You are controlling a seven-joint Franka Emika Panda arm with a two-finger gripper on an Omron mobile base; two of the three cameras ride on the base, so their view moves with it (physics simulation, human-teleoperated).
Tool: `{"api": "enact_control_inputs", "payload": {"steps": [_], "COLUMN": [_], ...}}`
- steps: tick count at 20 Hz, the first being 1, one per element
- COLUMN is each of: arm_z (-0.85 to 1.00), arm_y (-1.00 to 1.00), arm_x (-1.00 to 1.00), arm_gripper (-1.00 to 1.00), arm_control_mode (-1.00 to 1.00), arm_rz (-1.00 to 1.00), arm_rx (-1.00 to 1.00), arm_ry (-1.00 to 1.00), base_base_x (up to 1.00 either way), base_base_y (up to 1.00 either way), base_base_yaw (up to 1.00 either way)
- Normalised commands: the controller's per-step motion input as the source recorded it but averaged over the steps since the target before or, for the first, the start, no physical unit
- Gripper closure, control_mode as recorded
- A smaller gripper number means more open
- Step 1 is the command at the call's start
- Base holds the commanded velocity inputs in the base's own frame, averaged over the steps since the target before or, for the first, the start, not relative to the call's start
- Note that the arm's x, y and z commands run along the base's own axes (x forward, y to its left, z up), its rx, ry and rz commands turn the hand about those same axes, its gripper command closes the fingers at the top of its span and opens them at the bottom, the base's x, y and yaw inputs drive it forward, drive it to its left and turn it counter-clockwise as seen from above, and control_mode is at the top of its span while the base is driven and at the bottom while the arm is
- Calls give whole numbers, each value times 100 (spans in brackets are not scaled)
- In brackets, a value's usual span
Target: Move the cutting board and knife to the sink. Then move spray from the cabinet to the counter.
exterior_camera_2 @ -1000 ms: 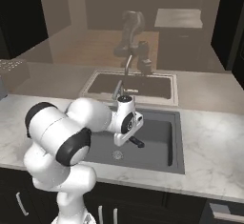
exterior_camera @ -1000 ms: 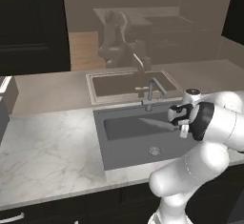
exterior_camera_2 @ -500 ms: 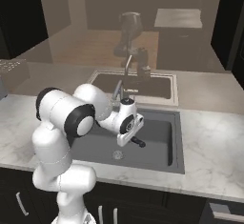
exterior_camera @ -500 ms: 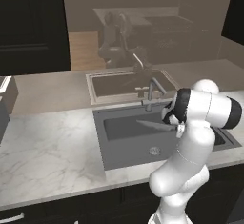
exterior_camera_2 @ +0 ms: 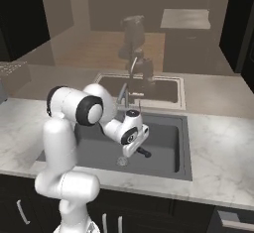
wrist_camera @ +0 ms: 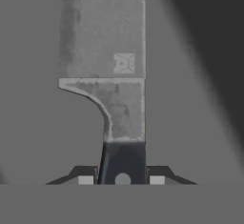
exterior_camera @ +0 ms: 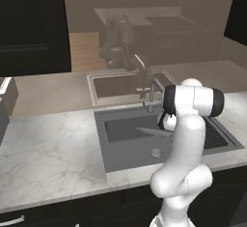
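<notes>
small square stamp on knife (wrist_camera: 109, 70) blade, not legible

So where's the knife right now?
The knife is clamped by its black handle in the end effector, held over the grey sink basin. From the left base view its pale blade points left, just below the tap.

My gripper (exterior_camera_2: 140, 150) hangs inside the sink (exterior_camera: 116, 156) with the knife (wrist_camera: 112, 75) clamped between its pads, blade jutting ahead over bare basin floor. The faucet (exterior_camera: 153, 92) rises at the back rim, near the wrist, blocking a lift straight back. Left of the basin the counter (exterior_camera: 48, 148) lies open for passage.
</notes>
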Motion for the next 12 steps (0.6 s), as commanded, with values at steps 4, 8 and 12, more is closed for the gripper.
{"api": "enact_control_inputs", "payload": {"steps": [4,8,12], "arm_z": [-44,-39,-39], "arm_y": [-2,-2,-3], "arm_x": [39,49,50], "arm_gripper": [100,100,100], "arm_control_mode": [-100,-100,-100], "arm_rz": [0,0,1], "arm_rx": [0,0,0], "arm_ry": [0,0,0], "base_base_x": [0,0,0], "base_base_y": [0,0,0], "base_base_yaw": [0,0,0]}}
